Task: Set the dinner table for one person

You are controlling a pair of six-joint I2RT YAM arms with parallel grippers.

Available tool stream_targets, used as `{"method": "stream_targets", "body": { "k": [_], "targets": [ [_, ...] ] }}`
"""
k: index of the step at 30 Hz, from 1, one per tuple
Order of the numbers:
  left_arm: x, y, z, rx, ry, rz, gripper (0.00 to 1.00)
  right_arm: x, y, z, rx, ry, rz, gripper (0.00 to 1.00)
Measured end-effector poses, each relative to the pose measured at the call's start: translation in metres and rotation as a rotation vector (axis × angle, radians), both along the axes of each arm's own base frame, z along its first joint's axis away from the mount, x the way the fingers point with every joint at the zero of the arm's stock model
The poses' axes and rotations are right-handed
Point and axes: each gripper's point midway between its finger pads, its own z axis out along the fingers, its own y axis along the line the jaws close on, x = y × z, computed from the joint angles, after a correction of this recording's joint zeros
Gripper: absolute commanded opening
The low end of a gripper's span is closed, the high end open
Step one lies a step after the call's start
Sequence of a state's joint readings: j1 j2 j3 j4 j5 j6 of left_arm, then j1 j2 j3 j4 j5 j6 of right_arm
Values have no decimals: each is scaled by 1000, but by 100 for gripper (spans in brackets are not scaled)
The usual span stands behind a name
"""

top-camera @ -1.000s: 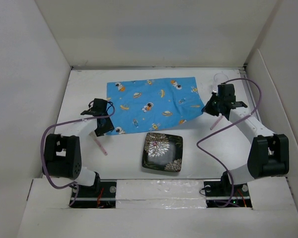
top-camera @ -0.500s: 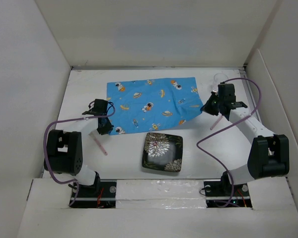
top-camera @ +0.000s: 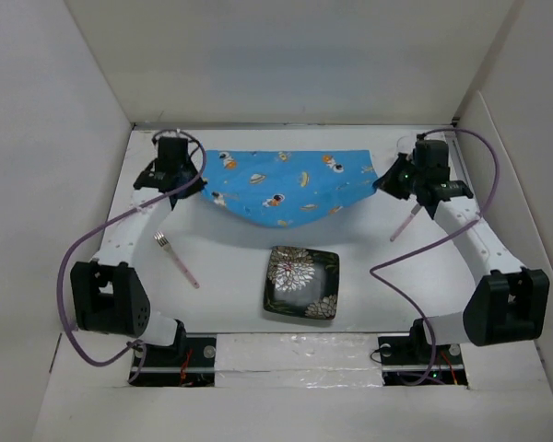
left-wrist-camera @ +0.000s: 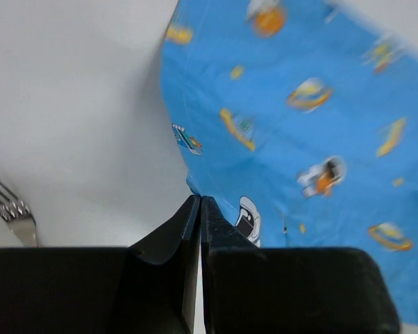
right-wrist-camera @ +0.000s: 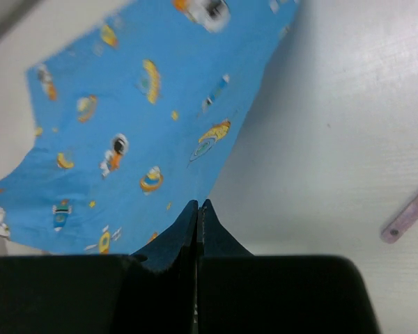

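Observation:
A blue cartoon-printed placemat [top-camera: 281, 184] hangs sagging between my two grippers above the back of the white dinner table [top-camera: 226, 308]. My left gripper [top-camera: 199, 182] is shut on the placemat's left corner. In the left wrist view the fingertips of that gripper [left-wrist-camera: 199, 200] pinch the edge of the cloth [left-wrist-camera: 299, 139]. My right gripper [top-camera: 381, 182] is shut on the right corner. The right wrist view shows its jaws [right-wrist-camera: 197, 205] closed on the placemat [right-wrist-camera: 125, 118]. A dark square plate [top-camera: 301, 283] with a floral pattern lies near the front.
A fork [top-camera: 176, 259] with a pink handle lies on the table's left side; its tines [left-wrist-camera: 12, 210] show in the left wrist view. Another pink-handled utensil [top-camera: 403, 225] lies on the right, also seen as a pink handle [right-wrist-camera: 408, 220]. White walls border the table.
My left gripper closed on the placemat's left corner. Both arms then rose and moved toward the back, lifting the placemat off the table so it hangs between them.

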State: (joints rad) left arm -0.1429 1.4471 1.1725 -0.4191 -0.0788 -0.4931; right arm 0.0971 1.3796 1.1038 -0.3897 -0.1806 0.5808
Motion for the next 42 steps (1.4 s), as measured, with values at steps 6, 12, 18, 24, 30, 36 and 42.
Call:
{"method": "stream_targets", "body": {
  "k": [6,12,18,24,30,36,42],
  "targets": [
    [33,1,191,-54,-437,-1,0,-2,-1,132,22,-285,1,0],
    [4,15,314,-89,-719,27,0,-32,-6,242,41,-528,-14,0],
    [10,9,323,-114,-739,7,0,-21,-8,273,47,-583,-27,0],
    [53,3,257,-112,-571,2,0,32,-11,225,36,-446,-46,0],
    [95,14,221,-148,-482,29,0,105,-9,211,54,-392,-60,0],
    [123,36,247,-243,-546,70,0,143,-13,251,96,-477,-64,0],
    [104,36,254,-275,-615,56,0,109,-12,245,123,-492,-46,0]
  ]
}}
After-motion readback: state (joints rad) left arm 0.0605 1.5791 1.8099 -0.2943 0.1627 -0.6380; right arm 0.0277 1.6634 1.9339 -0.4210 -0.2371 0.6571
